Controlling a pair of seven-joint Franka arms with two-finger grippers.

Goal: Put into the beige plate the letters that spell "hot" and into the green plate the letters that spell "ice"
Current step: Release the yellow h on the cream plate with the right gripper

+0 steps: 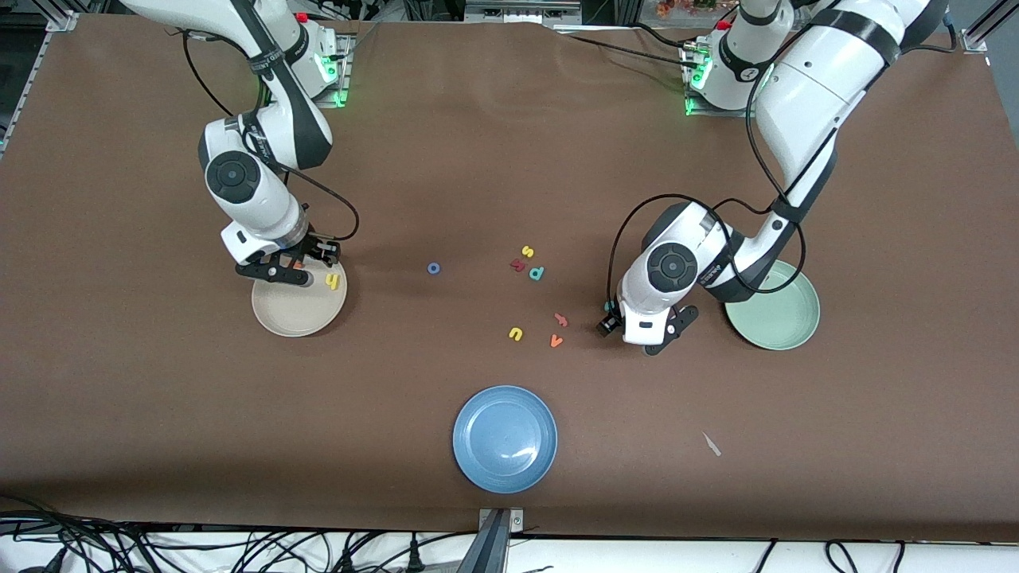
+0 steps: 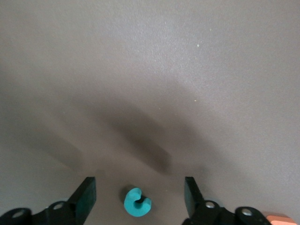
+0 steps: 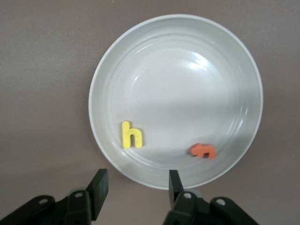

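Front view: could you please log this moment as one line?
left gripper: open around teal c | right gripper: open over beige plate

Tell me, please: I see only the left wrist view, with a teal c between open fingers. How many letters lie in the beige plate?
Observer: Two, the yellow h and the orange t, lie in the beige plate.
Operator: Where is the blue o?
Observer: The blue o lies on the table, between the beige plate and the other loose letters.
Operator: Does the green plate hold anything?
Observer: The visible part of the green plate shows no letter; the left arm covers one edge.
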